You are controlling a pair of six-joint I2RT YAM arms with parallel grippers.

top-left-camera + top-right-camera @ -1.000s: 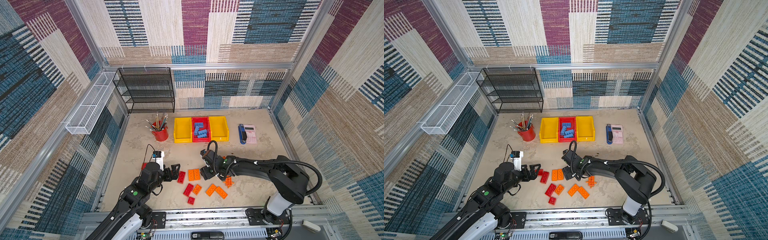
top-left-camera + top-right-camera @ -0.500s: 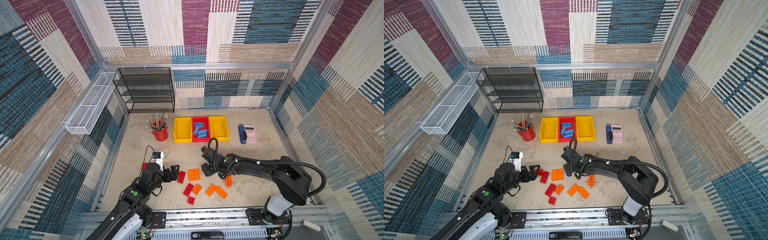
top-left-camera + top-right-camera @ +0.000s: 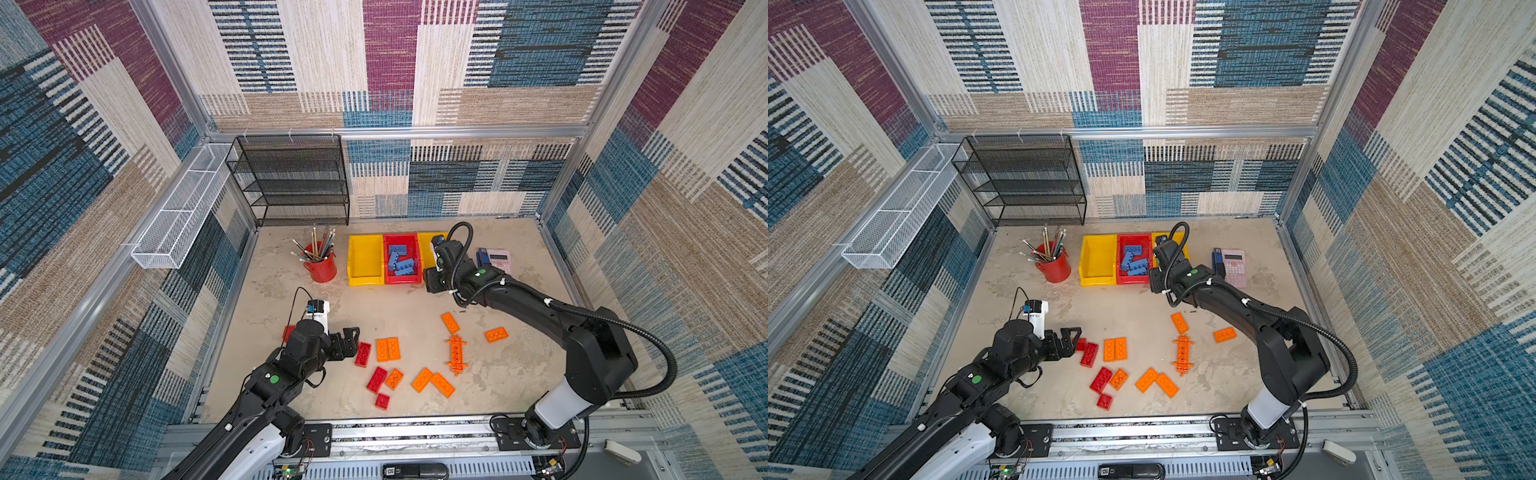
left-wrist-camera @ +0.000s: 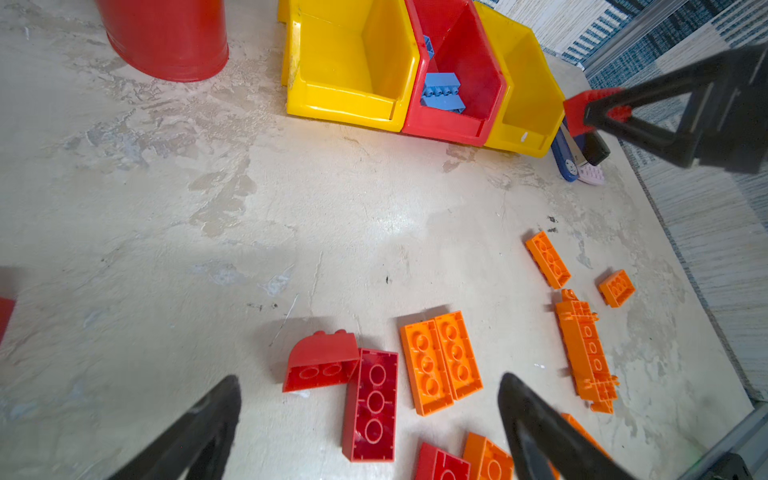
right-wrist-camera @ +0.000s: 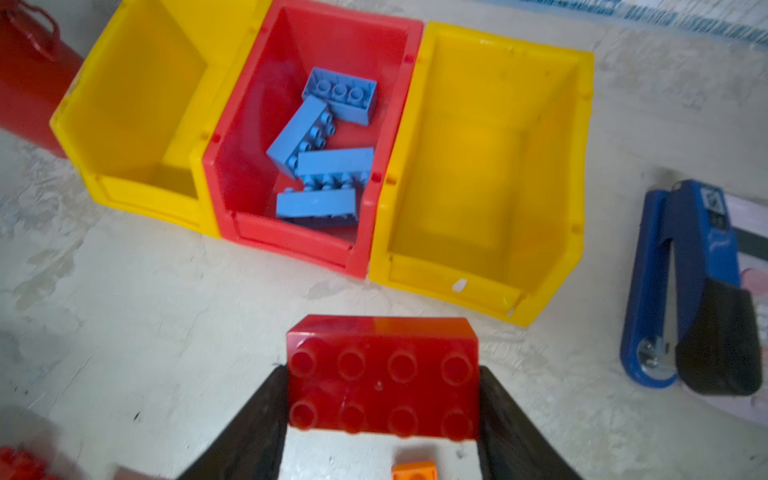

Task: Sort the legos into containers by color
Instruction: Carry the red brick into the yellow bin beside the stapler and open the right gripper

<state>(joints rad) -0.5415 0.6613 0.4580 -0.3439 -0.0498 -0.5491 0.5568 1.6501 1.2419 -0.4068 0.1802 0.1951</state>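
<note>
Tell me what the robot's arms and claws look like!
Both arms are mostly black, each with a white section near the base and a small green dot. The left arm has a thin black wire by its white wrist camera; the right arm carries a thick ribbed black hose. The left gripper and right gripper have black, pointed, triangular fingers.

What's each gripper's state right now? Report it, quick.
Left gripper: open, holding nothing.
Right gripper: shut on a red lego.

Patchwork walls (image 3: 390,62), mottled beige tabletop (image 3: 395,307)
</note>
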